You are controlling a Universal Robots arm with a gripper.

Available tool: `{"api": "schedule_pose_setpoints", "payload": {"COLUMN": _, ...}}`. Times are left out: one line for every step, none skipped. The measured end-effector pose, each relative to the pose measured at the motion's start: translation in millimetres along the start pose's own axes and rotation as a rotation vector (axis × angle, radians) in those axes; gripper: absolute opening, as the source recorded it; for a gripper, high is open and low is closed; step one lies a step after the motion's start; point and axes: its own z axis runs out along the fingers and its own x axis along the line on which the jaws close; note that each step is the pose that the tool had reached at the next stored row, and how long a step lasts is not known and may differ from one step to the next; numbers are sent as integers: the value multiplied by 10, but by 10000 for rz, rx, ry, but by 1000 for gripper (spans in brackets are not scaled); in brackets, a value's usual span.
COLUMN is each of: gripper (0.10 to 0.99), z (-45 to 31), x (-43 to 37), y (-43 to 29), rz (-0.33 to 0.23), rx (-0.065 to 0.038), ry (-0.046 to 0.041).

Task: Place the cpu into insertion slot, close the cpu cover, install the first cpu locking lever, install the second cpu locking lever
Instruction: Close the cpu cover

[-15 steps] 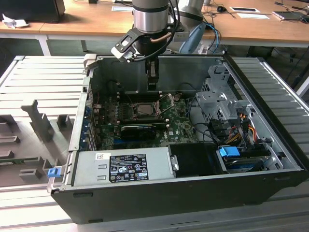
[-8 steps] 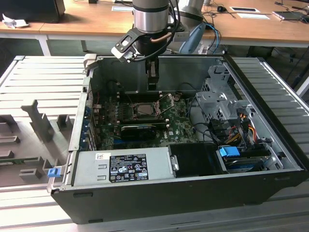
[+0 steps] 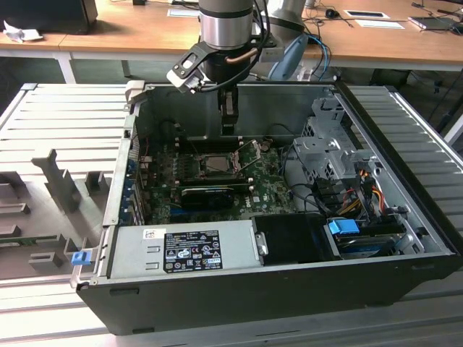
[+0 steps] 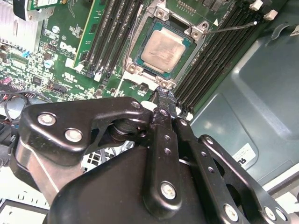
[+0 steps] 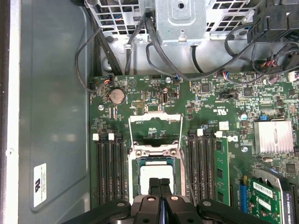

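The cpu, a pale square chip, lies flat in the insertion slot on the green board; in the first wrist view the cpu sits just beyond my fingertips. The cpu cover, a thin metal frame with a cut-out middle, is swung open on the right side of the insertion slot in the exterior view. A thin wire locking lever stands raised off the socket. My gripper hangs well above the socket, fingers shut together and holding nothing. In the exterior view the gripper is inside the case, above the slot.
Black memory slots flank the socket on both sides. A long black card lies in front of the socket, with a grey power supply nearer still. A metal drive cage with cables stands to the exterior view's right.
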Motion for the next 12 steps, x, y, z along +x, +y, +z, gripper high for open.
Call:
{"api": "schedule_pose_setpoints", "payload": {"gripper": 106, "z": -3, "x": -2, "y": 0, "rz": 1, "rx": 0, "ry": 2}}
{"api": "schedule_pose_setpoints", "payload": {"gripper": 106, "z": -10, "x": -3, "y": 1, "rz": 1, "rx": 1, "ry": 2}}
{"api": "schedule_pose_setpoints", "payload": {"gripper": 106, "z": -11, "x": -3, "y": 1, "rz": 0, "rx": 0, "ry": 2}}
{"api": "schedule_pose_setpoints", "payload": {"gripper": 106, "z": -12, "x": -3, "y": 1, "rz": 0, "rx": 1, "ry": 1}}
{"api": "schedule_pose_setpoints", "payload": {"gripper": 106, "z": -13, "x": -3, "y": 1, "rz": 0, "rx": 1, "ry": 2}}
{"api": "schedule_pose_setpoints", "payload": {"gripper": 106, "z": -20, "x": -4, "y": 2, "rz": 0, "rx": 1, "ry": 1}}
{"api": "schedule_pose_setpoints", "payload": {"gripper": 106, "z": -26, "x": -5, "y": 2, "rz": 1, "rx": 2, "ry": 1}}
{"api": "schedule_pose_setpoints", "payload": {"gripper": 106, "z": -28, "x": -6, "y": 2, "rz": 1, "rx": 2, "ry": 1}}
{"api": "schedule_pose_setpoints", "payload": {"gripper": 106, "z": -28, "x": -6, "y": 2, "rz": 1, "rx": 1, "ry": 2}}
{"api": "schedule_pose_setpoints", "payload": {"gripper": 106, "z": -29, "x": -6, "y": 3, "rz": 0, "rx": 2, "ry": 2}}
{"api": "schedule_pose_setpoints", "payload": {"gripper": 106, "z": -30, "x": -7, "y": 5, "rz": -1, "rx": 4, "ry": 2}}
{"api": "schedule_pose_setpoints", "payload": {"gripper": 106, "z": -29, "x": -7, "y": 9, "rz": -2, "rx": 9, "ry": 1}}
